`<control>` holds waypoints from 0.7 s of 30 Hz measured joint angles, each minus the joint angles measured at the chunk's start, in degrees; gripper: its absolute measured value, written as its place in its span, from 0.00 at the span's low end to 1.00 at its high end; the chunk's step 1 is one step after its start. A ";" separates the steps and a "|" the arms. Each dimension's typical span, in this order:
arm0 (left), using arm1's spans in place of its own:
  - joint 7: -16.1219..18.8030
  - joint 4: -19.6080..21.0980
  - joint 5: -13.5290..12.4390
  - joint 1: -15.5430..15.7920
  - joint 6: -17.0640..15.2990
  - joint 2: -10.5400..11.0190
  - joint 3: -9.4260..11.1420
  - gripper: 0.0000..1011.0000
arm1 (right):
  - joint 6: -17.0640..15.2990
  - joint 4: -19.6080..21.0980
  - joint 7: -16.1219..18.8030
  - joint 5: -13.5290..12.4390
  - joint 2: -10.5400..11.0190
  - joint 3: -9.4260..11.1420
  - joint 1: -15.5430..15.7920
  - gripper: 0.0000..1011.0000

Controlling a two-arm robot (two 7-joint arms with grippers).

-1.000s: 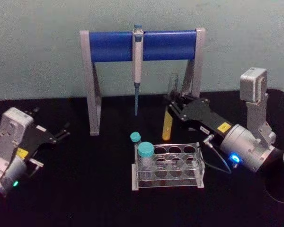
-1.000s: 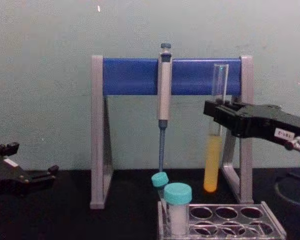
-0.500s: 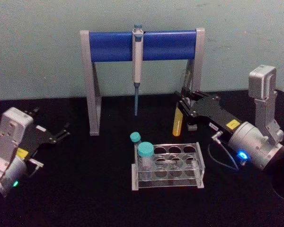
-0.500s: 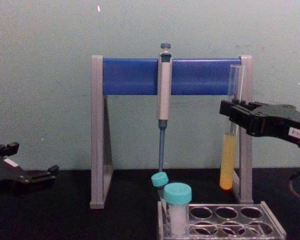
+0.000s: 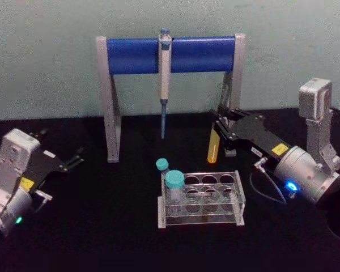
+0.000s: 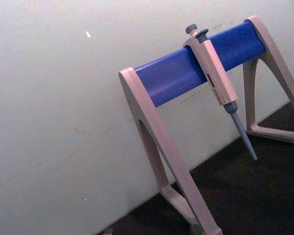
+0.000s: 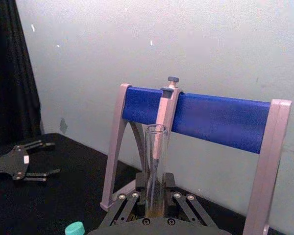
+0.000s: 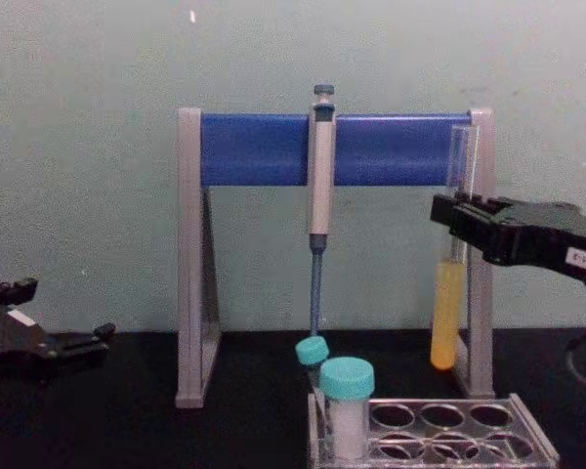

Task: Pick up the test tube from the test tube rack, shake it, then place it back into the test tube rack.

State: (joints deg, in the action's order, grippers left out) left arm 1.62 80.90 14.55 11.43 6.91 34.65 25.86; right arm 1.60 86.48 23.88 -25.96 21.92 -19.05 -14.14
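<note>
Beyond the rack (image 5: 239,196), test tube (image 5: 214,150) nearly upright.

You had a tube (image 5: 214,148) of clear, glossy glass, its liquid an opaque yellow-orange. The rack (image 5: 215,216) looked like smooth translucent plastic with shiny edges. The worktop (image 5: 102,232) was matt black, and you could not tell cloth from board. The stand's bar (image 5: 136,55) was smooth satin blue, its legs (image 5: 109,102) dull grey. The right gripper (image 5: 218,122) had matt black fingers on a silvery, metal-looking body, and the left gripper (image 5: 76,157) matched. The cap (image 5: 174,179) was teal plastic.
</note>
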 joint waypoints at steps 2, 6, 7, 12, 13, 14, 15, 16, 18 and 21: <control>0.00 0.00 0.00 0.00 0.00 0.00 0.00 1.00 | -0.01 0.03 0.00 0.06 0.00 0.01 0.01 0.22; 0.00 0.00 0.00 0.00 0.00 0.00 0.00 1.00 | -0.02 0.42 0.08 0.09 0.04 0.03 0.15 0.22; 0.00 0.00 0.00 0.00 0.00 0.00 0.00 1.00 | 0.00 0.82 0.18 0.09 0.18 0.04 0.32 0.22; 0.00 0.00 0.00 0.00 0.00 0.00 0.00 1.00 | 0.14 2.56 0.93 -0.11 0.86 0.07 1.16 0.22; 0.00 0.00 0.00 0.00 0.00 0.00 0.00 1.00 | 0.19 2.87 1.06 -0.18 1.02 0.08 1.31 0.22; 0.00 0.00 0.00 0.00 0.00 0.00 0.00 1.00 | 0.25 3.48 1.27 -0.37 1.32 0.14 1.65 0.22; 0.00 0.00 0.00 0.00 0.00 0.00 0.00 1.00 | 0.26 3.84 1.38 -0.47 1.49 0.16 1.88 0.22; 0.00 0.00 0.00 0.00 0.00 0.00 0.00 1.00 | 0.25 4.56 1.47 -0.72 1.82 0.23 2.42 0.22; 0.00 0.00 0.00 0.00 0.00 0.00 0.00 1.00 | 0.21 5.31 1.52 -1.00 2.14 0.34 3.02 0.22; 0.00 0.00 0.00 0.00 0.00 0.00 0.00 1.00 | 0.04 6.79 1.50 -1.52 2.72 0.52 4.34 0.22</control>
State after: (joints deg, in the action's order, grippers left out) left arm 1.62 80.90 14.55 11.43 6.91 34.64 25.86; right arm 1.64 93.27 25.37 -27.48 24.64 -18.53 -9.80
